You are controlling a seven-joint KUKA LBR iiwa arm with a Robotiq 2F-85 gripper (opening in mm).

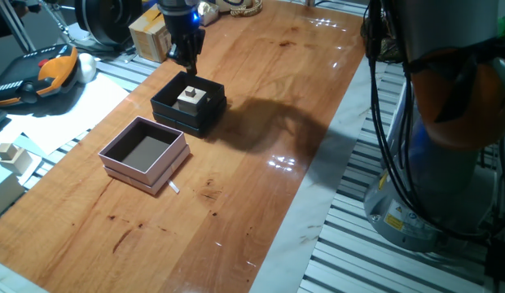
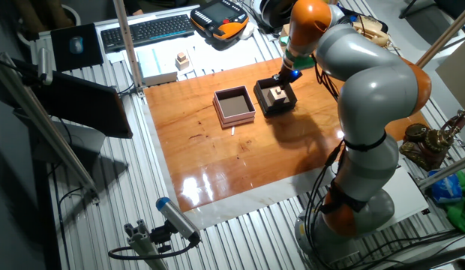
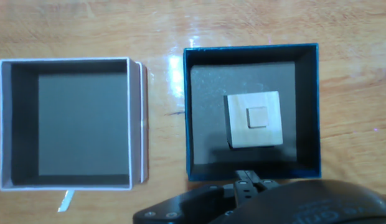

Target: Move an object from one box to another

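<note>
Pincer (image 1: pixel 188 59): hovers right above black box, fingertips pressed together.
Cube (image 3: pixel 254 119): sits mid-floor of black box (image 3: pixel 308 112), directly under pincer; small raised square on top.
Pink box (image 3: pixel 136 124): just beside black box, off to pincer's side, nothing inside.
Handling: prob light, rigid wood, not fragile, faces smooth so maybe slippy.
Grip pt: two opposite flat sides, low on body; wall clearance looks ok.

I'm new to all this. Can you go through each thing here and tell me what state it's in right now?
Wooden cube: inside the black box, not gripped.
Black box: open, holding the cube.
Pink box: open, empty.
Gripper: above the black box, holding nothing; jaws closed.
</note>
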